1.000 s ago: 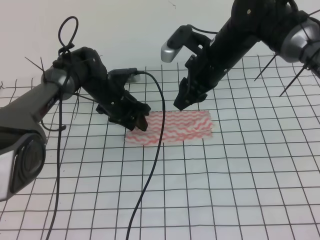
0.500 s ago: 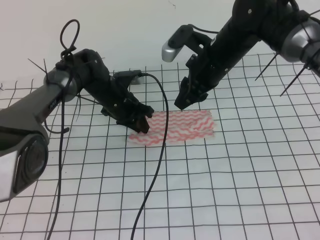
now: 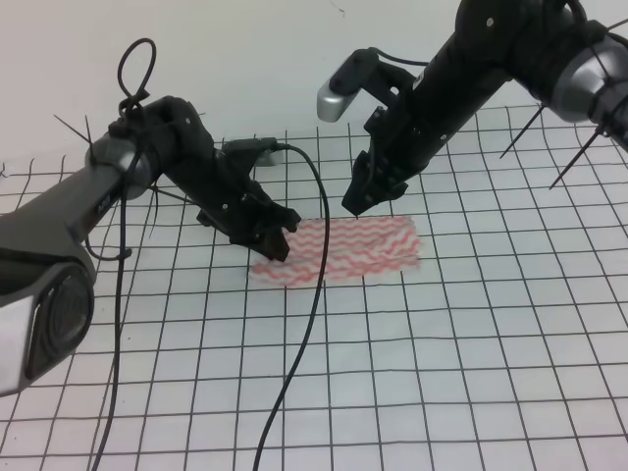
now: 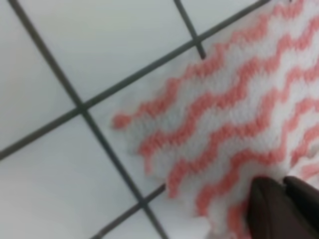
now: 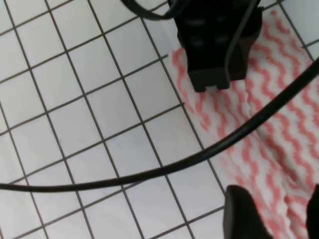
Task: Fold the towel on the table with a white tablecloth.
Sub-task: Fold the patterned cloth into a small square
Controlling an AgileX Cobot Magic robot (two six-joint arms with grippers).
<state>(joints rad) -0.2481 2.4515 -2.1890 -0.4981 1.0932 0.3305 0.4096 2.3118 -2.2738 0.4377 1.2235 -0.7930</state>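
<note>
At the towel's left end, the left hand (image 3: 273,242) is down on the cloth, its dark fingertips (image 4: 279,206) pressed side by side with no gap between them in the left wrist view. Whether any fabric is pinched between them cannot be told; the tips rest against the striped surface near that end's lower corner.

Right hand (image 3: 355,203) hangs above the towel's far edge, right of its middle, tilted down toward the cloth. Two dark fingertips (image 5: 239,211) show at the bottom of the right wrist view with a stretch of striped cloth between them, so the hand is spread and apart from the towel.

Towel (image 3: 343,249): pink-red wavy stripes on white, lying flat, long side running left to right, roughly mid-bench, its left end slightly skewed to the grid lines.

White tablecloth (image 3: 471,373) with black grid covers the bench (image 3: 549,432) all around it.

Black cable (image 3: 299,343) from the left arm loops across the towel's left part and trails to the near edge.
</note>
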